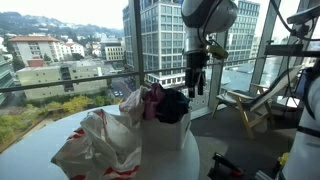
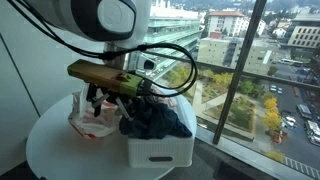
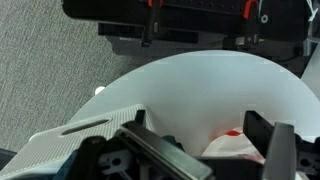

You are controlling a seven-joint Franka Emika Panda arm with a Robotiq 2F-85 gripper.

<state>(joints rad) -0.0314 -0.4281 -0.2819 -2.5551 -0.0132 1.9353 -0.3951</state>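
Observation:
My gripper (image 1: pixel 195 84) hangs open above the round white table (image 1: pixel 40 145), with nothing between its fingers. Below it stands a white laundry basket (image 1: pixel 165 140) heaped with a dark navy garment (image 1: pixel 172 106) and a pink one (image 1: pixel 151 98). A white plastic bag with red print (image 1: pixel 95 148) lies on the table against the basket. In the wrist view the gripper (image 3: pixel 200 140) frames bare table top (image 3: pixel 220 90), with the bag (image 3: pixel 238 146) near one finger and the basket rim (image 3: pixel 90 126) at the left. The gripper (image 2: pixel 93 101) sits over bare table top, beside the basket (image 2: pixel 160 152).
Floor-to-ceiling windows (image 1: pixel 80 50) stand behind the table, with a city outside. A wooden chair (image 1: pixel 243 105) is to the right of the table. Grey carpet (image 3: pixel 45 50) and black equipment (image 3: pixel 180 20) lie beyond the table's edge in the wrist view.

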